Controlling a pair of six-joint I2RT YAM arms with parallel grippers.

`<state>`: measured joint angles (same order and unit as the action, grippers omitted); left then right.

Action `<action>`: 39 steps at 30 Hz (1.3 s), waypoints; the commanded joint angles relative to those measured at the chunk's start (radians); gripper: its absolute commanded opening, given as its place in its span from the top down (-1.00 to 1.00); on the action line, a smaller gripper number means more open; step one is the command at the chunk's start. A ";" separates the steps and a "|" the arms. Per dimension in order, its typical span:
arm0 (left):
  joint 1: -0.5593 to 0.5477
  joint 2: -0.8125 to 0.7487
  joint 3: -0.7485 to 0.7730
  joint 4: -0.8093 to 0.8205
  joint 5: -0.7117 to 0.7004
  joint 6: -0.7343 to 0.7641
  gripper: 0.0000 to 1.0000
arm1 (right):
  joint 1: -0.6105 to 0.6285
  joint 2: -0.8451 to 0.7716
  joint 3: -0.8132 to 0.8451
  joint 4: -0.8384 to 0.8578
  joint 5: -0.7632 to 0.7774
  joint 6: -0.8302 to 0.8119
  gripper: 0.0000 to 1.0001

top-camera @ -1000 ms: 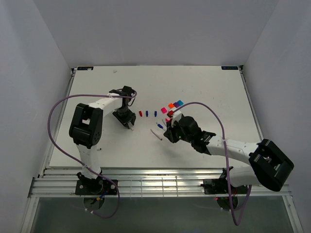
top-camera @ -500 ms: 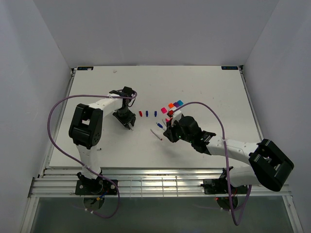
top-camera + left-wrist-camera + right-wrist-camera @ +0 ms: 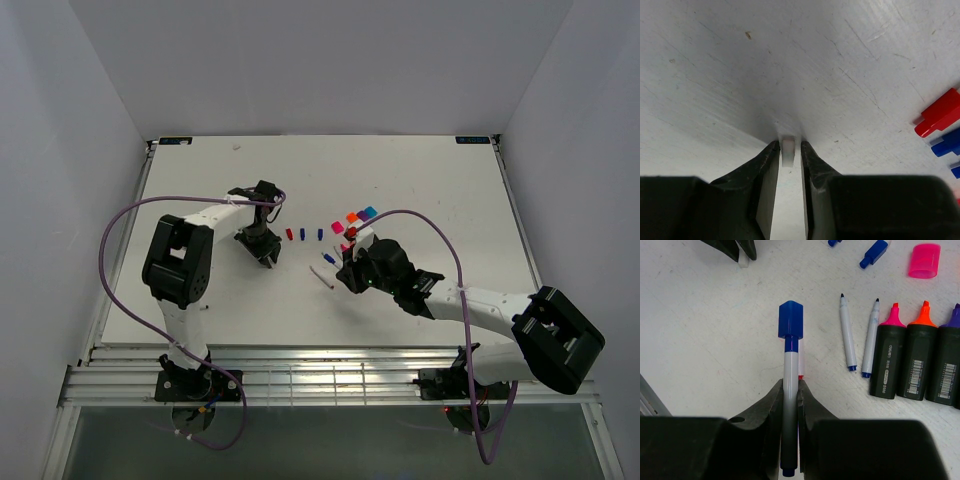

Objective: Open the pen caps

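Here, our left gripper (image 3: 788, 146) has its two dark fingers drawn nearly together, nipping a small white plastic piece (image 3: 788, 152) whose end pokes just past the tips, low over the scratched white table (image 3: 790, 60). We cannot tell what that piece belongs to. Off to its right on the table lie a loose red plastic cap (image 3: 939, 113) and a loose blue plastic cap (image 3: 948, 143), both clear of the fingers. Our right gripper (image 3: 790, 390) is likewise closed down, clamping a thin white pen (image 3: 790, 371) by its barrel. The pen runs straight out between the fingers, and its squarish dark-blue cap (image 3: 790, 319) sits on the far end, beyond the fingertips and touched by nothing else. To the right of it lie two uncapped white pens (image 3: 847, 332) side by side, then three stubby black markers (image 3: 920, 362) with bare pink, orange and purple tips, pressed flank to flank. A loose translucent pink cap (image 3: 924, 261) rests beyond the markers, with another loose blue cap (image 3: 875, 251) near it. From overhead we see the two grippers well apart, the scattered caps lying between and beyond them.
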<state>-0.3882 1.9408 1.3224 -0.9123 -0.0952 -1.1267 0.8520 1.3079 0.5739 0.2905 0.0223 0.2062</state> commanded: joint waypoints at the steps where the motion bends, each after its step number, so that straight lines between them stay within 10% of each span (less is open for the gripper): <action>1: -0.009 -0.006 -0.037 0.009 -0.043 -0.039 0.65 | -0.002 0.001 0.003 0.033 -0.012 -0.007 0.85; 5: -0.009 -0.028 -0.038 0.009 -0.063 -0.031 1.00 | -0.001 0.024 0.023 0.018 -0.054 -0.011 0.85; 23: -0.121 -0.230 0.086 -0.025 -0.061 -0.007 1.00 | 0.105 0.171 0.214 -0.059 -0.065 0.056 0.85; 39: -0.126 -0.365 0.043 -0.014 0.066 -0.025 1.00 | 0.191 0.169 0.239 -0.022 0.226 0.117 0.85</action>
<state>-0.5137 1.6386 1.3827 -0.9321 -0.0834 -1.1225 1.0332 1.5192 0.8024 0.2283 0.1524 0.3122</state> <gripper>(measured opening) 0.168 0.174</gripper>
